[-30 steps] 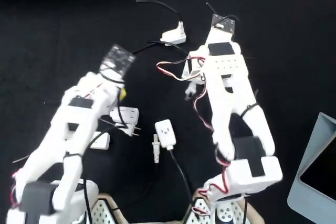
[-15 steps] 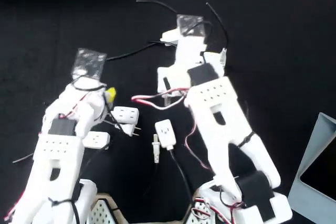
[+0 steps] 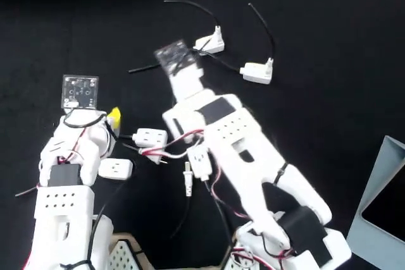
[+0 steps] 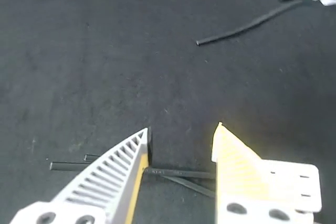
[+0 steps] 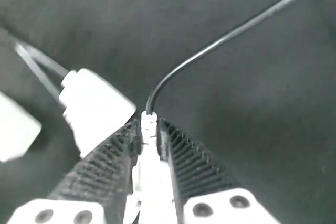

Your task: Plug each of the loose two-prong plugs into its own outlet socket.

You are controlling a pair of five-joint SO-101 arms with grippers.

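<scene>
Plastic plug (image 5: pixel 149 174) light, rigid, its springy cord likely tugging | right gripper (image 5: pixel 149 128) clenched on its body, near mid-table beside white block (image 5: pixel 97 103) | left gripper (image 4: pixel 182 128) spread, holding nothing | we favour flat sides, never cord

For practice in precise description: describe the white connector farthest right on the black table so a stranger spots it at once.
On the black table, look beyond the right arm, where two white connectors lie. This white connector is the right-hand one, nearer the grey panel. Unlike its neighbour beside the arm's tip, it lies apart, one thin cord curving away toward the back, another running left toward its neighbour.
</scene>
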